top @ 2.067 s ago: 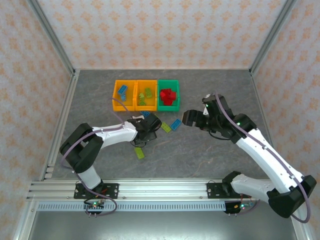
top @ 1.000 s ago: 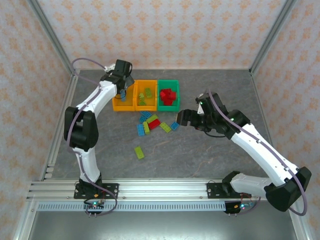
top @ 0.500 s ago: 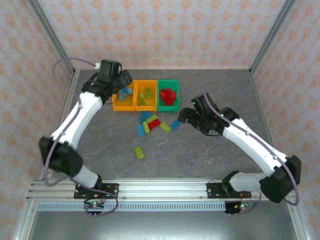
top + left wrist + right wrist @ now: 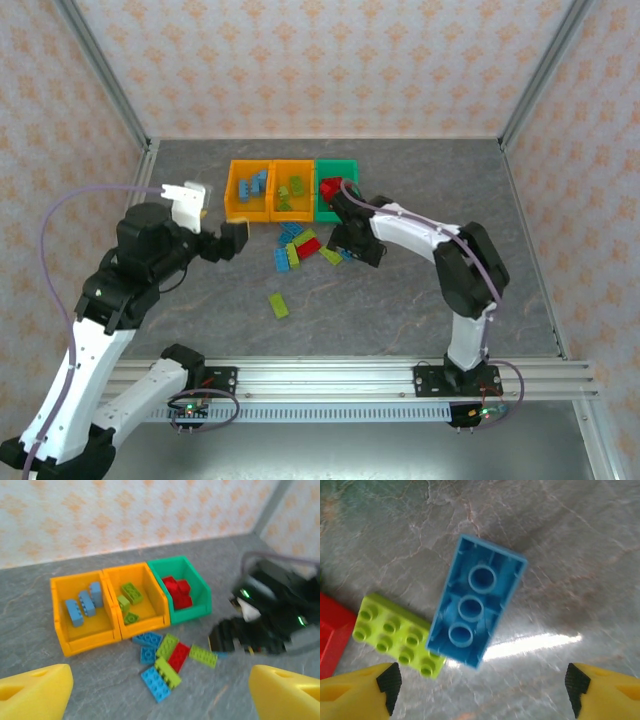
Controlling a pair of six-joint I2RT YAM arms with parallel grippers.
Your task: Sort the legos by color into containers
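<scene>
While hovering low over table (image 4: pixel 570 555): right claw (image 4: pixel 480 690) released, upturned blue lego (image 4: pixel 476 601) below between fingertips (image 4: pixel 360 690), lime lego (image 4: pixel 395 635) touching it; left claw (image 4: pixel 160 692) released, empty, containers (image 4: pixel 90 642) ahead

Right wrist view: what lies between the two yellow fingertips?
An upside-down blue lego, touching a lime green lego, lies ahead of the open right gripper, in the right wrist view.

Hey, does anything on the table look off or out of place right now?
One blue brick lies upside down, hollow underside up, against a lime green brick, below the open right gripper. Nothing else stands out.
</scene>
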